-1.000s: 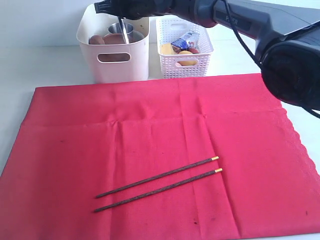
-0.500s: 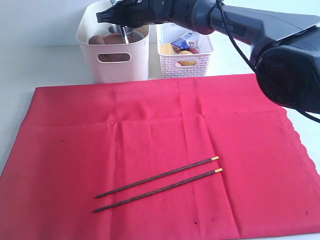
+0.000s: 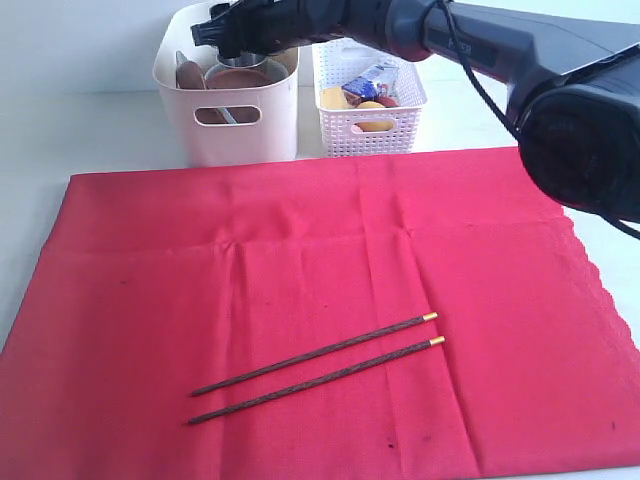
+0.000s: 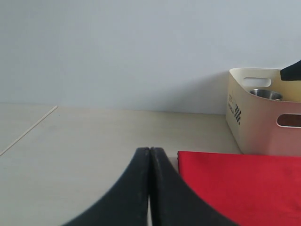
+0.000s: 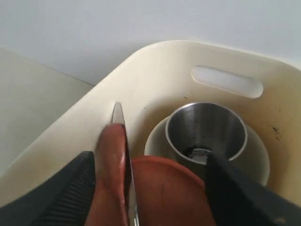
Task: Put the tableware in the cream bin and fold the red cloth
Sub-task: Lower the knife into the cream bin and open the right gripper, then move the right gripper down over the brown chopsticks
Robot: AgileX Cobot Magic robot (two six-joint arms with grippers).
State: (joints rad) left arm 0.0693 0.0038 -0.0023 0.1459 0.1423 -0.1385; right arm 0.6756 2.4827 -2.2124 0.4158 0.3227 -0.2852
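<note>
The red cloth (image 3: 320, 300) lies spread flat, with two dark chopsticks (image 3: 320, 365) side by side on it. Behind it stands the cream bin (image 3: 228, 130). My right gripper (image 3: 225, 25) hovers over the bin, open and holding nothing. In the right wrist view its fingers (image 5: 70, 188) stand wide apart above the wooden plate (image 5: 164, 188). The steel cup (image 5: 207, 129) sits in the cream bowl (image 5: 256, 155). The wooden spoon (image 5: 110, 160) and steel knife (image 5: 118, 115) lean on the bin wall (image 5: 155, 70). My left gripper (image 4: 150, 151) is shut and empty, high above the table.
A white perforated basket (image 3: 368, 110) with food items stands right of the cream bin. The right arm (image 3: 500, 50) stretches across the back right. Bare table (image 4: 84, 141) lies left of the cloth.
The right gripper has opened over the bin and let go of the knife, which now rests inside against the wall beside the spoon. The chopsticks and cloth have not moved.
</note>
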